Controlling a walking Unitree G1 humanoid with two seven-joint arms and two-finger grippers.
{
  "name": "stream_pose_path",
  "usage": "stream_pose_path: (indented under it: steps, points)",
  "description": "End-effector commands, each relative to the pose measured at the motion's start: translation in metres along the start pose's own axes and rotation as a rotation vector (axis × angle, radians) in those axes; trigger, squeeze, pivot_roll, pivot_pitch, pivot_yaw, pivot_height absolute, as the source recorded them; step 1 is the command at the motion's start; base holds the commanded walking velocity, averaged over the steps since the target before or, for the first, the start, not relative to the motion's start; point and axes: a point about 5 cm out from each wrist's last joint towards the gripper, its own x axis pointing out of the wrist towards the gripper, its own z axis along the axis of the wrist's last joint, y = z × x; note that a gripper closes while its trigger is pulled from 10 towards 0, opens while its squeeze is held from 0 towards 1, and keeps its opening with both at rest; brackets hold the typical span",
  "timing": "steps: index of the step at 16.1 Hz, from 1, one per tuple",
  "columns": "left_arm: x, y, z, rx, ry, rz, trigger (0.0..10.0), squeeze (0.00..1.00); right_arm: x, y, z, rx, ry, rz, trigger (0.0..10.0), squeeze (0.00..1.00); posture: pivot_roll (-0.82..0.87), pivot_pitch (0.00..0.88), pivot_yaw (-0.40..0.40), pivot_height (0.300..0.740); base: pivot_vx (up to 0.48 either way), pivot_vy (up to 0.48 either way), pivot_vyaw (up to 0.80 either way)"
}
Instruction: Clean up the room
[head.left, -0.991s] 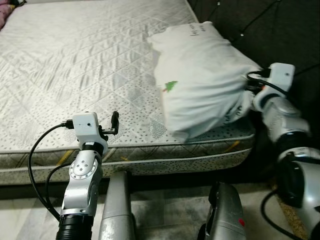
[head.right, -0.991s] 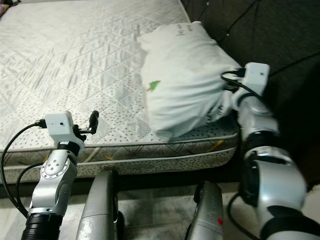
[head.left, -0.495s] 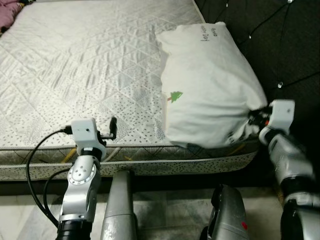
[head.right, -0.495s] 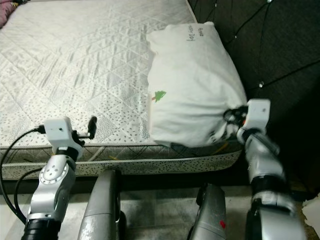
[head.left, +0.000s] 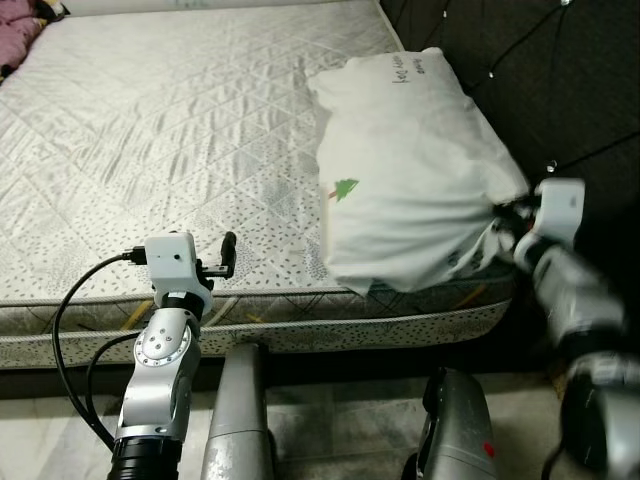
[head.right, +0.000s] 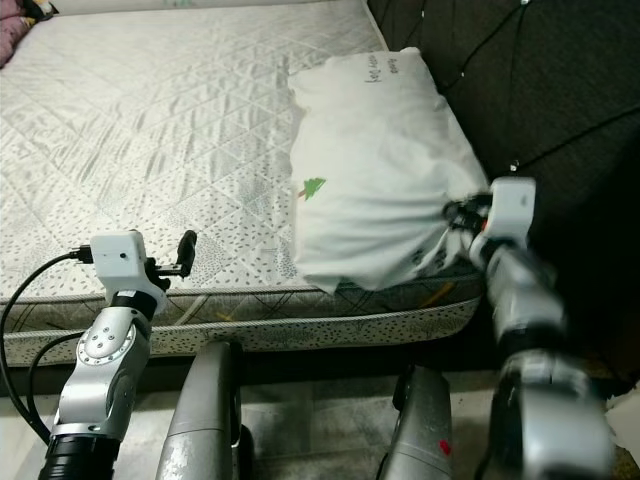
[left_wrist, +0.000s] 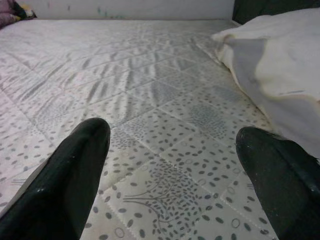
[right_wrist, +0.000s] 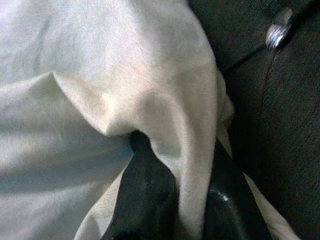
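A plump white fabric pillow with a small green tree print (head.left: 410, 180) lies along the right side of a bare quilted grey-white mattress (head.left: 160, 150), its long side against the dark tufted headboard (head.left: 560, 80); over the last second it has swung from lying slantwise to lying closer in line with the headboard, and its near end has come back to the mattress's front edge, where it slightly overhangs; the right gripper (right_wrist: 175, 200) has its two black fingers pinched shut on a gathered fold of the pillow's near right corner (the cloth bunches between them in the right wrist view), so the pillow seems to be mid-placement rather than set down, and the tidying is likely not finished until that corner is let go; the left gripper (left_wrist: 172, 170) hovers low over the front edge of the mattress, well apart from the pillow, jaws spread wide and holding nothing; open room lies across the whole left and middle of the mattress; the tight spots are the headboard touching the pillow's right side and the front edge just under the held corner; a bit of pink cloth (head.left: 20, 25) sits at the far left corner.
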Motion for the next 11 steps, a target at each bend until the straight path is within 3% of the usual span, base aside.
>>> stream_pose_path:
  steps: [1,4,6,8,11]
  points:
    - [-0.003,0.006,0.002,0.008,-0.008,0.027,10.0,0.0,0.002,-0.015,0.032,-0.006,-0.092,-0.059,0.0,0.0,0.01,0.013,0.041,0.526,0.0,0.0,0.0]
    - [-0.001,0.01,0.003,0.011,-0.012,0.044,10.0,0.0,0.001,-0.044,0.058,0.07,-0.108,-0.197,0.0,0.0,0.02,0.0,0.031,0.526,0.0,0.0,0.0]
    - [0.0,0.009,0.003,0.012,-0.014,0.043,10.0,0.0,-0.003,-0.06,0.059,0.115,-0.096,-0.267,0.0,0.0,0.02,0.0,0.032,0.526,0.0,0.0,0.0]
    - [0.0,0.009,0.003,0.013,-0.016,0.043,10.0,0.0,-0.013,-0.078,0.044,0.108,-0.055,-0.337,0.0,0.0,0.01,0.0,0.033,0.526,0.0,0.0,0.0]
    - [-0.001,0.01,0.003,0.014,-0.014,0.042,10.0,0.0,-0.024,-0.09,0.017,0.111,-0.006,-0.378,0.0,0.0,0.0,0.004,0.041,0.526,0.0,0.0,0.0]
